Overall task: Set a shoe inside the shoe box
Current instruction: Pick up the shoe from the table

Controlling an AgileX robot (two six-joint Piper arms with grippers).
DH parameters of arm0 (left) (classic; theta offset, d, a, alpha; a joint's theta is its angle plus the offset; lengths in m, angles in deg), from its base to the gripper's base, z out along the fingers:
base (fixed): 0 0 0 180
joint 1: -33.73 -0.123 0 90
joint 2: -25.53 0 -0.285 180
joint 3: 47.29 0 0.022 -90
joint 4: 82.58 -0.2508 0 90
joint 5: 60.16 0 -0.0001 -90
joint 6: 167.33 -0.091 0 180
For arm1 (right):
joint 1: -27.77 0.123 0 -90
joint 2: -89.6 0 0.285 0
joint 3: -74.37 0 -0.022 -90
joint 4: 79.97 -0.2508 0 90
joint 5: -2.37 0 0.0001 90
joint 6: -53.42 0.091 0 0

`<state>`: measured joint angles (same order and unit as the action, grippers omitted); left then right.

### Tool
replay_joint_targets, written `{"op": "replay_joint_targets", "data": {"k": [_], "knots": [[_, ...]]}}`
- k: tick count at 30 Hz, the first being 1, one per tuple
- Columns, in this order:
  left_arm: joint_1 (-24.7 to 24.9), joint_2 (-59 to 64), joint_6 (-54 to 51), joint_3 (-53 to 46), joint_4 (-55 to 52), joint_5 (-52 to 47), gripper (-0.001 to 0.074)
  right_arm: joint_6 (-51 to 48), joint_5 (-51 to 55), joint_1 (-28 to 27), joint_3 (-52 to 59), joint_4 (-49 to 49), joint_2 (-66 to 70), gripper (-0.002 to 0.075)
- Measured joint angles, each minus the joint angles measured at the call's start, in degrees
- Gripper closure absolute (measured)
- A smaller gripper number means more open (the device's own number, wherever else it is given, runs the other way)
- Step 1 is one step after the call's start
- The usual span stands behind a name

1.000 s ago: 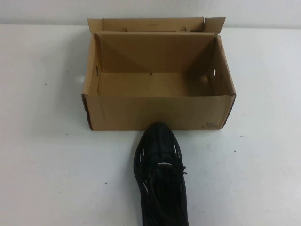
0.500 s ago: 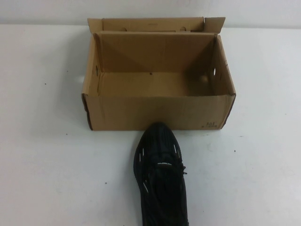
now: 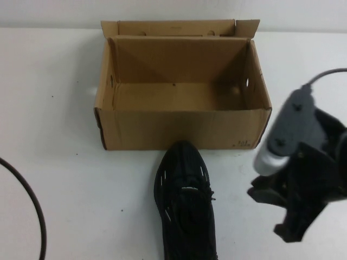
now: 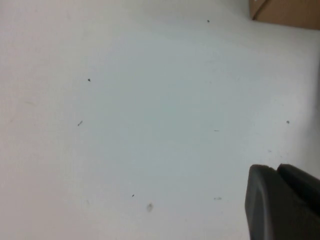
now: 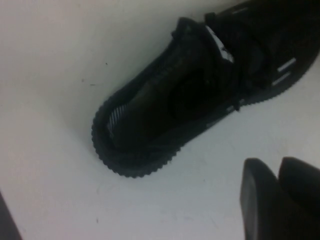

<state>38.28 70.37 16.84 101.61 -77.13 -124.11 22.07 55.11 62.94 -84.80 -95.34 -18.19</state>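
A: Objects on the table (image 3: 59, 179)?

B: Open brown cardboard shoe box (image 3: 181, 129) at centre, far side, hinged flap lid (image 3: 176, 28) folded back toward the wall; interior bare. Black shoe (image 3: 185, 200) lies on the table just near of the box front wall, toe pointing at that wall and almost touching it, heel running off the near edge of the high view. The shoe is outside the box. A dark cable (image 3: 32, 203) arcs across the near-left corner.

A: Obstructions?

B: The box front wall stands between the shoe toe and the box interior. The right arm body covers part of the table to the right of the shoe.

A: Surface and room?

B: White tabletop with small dark specks; pale wall (image 3: 303, 13) behind the far edge.

A: Arm pose?

B: Right gripper (image 3: 290, 208) hangs above the table right of the shoe, apart from it, holding nothing; its grey wrist housing (image 3: 290, 127) sits toward the box's right front corner. The right wrist view looks down into the shoe's collar (image 5: 165, 107) with two dark fingertips (image 5: 270, 200) at the frame edge; finger spread cannot be told. Left gripper (image 4: 280, 205) shows only as two dark fingertips over bare table in the left wrist view, a box corner (image 4: 285, 12) far off; it is shut.
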Motion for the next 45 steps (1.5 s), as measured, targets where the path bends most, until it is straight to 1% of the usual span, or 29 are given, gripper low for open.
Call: {"op": "replay_joint_targets", "data": {"k": [2,3,6,8,10,12,19,21,22,23,24,26,28,29,33,36,38,42,45], "knots": [[0.0,0.0,-0.13,0.0,1.07,-0.12,0.0737,-0.09,0.55,2.22,-3.45,0.16,4.64,0.0648],[0.0,0.0,-0.13,0.0,1.46,-0.22,0.0737,-0.23,0.9,3.31,-5.38,0.43,6.43,0.0621],[0.0,0.0,-0.36,0.0,2.65,-0.34,0.0737,-0.35,1.76,6.42,-10.72,2.29,12.14,0.0501],[0.0,0.0,-0.4,0.0,3.19,-0.55,0.0737,-0.45,1.84,8.4,-13.84,4.18,15.85,0.0406],[0.0,0.0,-0.53,0.0,3.27,-0.66,0.0737,-0.45,1.84,9.74,-15.86,6.21,19.51,0.0356],[0.0,0.0,-0.53,0.0,3.41,-0.66,0.0737,-0.45,1.89,10.59,-17.16,7.93,22.64,0.0337],[0.0,0.0,-0.53,0.0,3.41,-1.0,0.0737,-0.45,-0.99,10.91,-17.74,12.68,30.72,0.0337],[0.0,0.0,-0.53,0.0,3.41,-1.0,0.0737,-0.45,-2.64,10.91,-17.74,13.04,32.47,0.0347],[0.0,0.0,-0.53,0.0,3.41,-1.0,0.0737,-0.45,-3.65,10.91,-17.74,13.19,33.24,0.0366],[0.0,0.0,-0.63,0.0,3.41,-1.0,0.0737,-0.45,-4.52,10.91,-17.74,13.31,33.89,0.0402],[0.0,0.0,-0.88,0.0,3.41,-1.0,0.0737,-0.45,-4.94,10.91,-17.84,13.29,34.31,0.0445],[0.0,0.0,-2.28,0.0,3.41,-1.14,0.0737,0.03,-4.96,10.91,-18.07,12.73,34.83,0.0596],[0.0,0.0,-4.76,0.0,3.41,-1.41,0.0737,1.31,-3.56,10.91,-19.03,11.87,35.04,0.0673],[0.0,0.0,-6.13,0.0,3.41,-1.54,0.0737,1.6,-2.6,10.91,-19.86,11.58,35.13,0.0695],[0.0,0.0,-10.53,0.0,3.41,-1.67,0.0737,2.32,2.18,10.91,-24.46,10.43,35.17,0.072],[0.0,0.0,-16.7,0.0,5.73,-1.67,0.0737,2.4,6.02,10.91,-28.4,9.33,34.95,0.0722],[0.0,0.0,-22.66,0.0,9.95,-1.67,0.0737,3.1,9.43,10.91,-31.92,8.19,34.72,0.0722],[0.0,0.0,-33.57,0.0,21.73,-1.28,0.0729,6.92,15.84,10.91,-39.26,7.32,34.49,0.0722],[0.0,0.0,-41.05,0.0,30.37,-0.4,0.0668,8.95,18.2,10.91,-44.63,7.32,34.43,0.0722]]}}
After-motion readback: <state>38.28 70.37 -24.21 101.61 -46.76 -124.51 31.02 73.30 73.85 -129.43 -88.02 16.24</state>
